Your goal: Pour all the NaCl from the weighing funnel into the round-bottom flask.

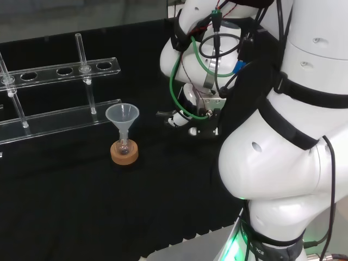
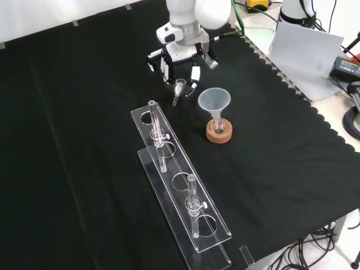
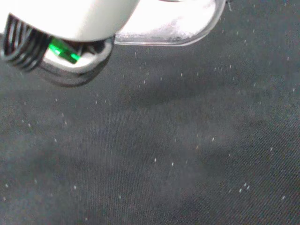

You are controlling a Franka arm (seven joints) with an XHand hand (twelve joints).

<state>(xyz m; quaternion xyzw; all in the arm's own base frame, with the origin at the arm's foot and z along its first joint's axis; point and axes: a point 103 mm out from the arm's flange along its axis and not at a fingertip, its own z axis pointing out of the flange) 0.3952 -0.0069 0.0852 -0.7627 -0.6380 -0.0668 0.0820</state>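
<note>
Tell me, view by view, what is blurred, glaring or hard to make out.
Wrist view: the hand is a blurred, overexposed white mass, while the black cloth with its white specks is sharper. Front view: the clear weighing funnel in the hand is faint against the cloth. Head view: the funnel on the flask is distinct.

In the front view, the flask [image 2: 219, 126] sits in its cork stand [image 2: 219, 133] mid-table [image 2: 84, 169], a funnel [image 2: 213, 101] in its neck, the rack [image 2: 183, 191] just left.
</note>
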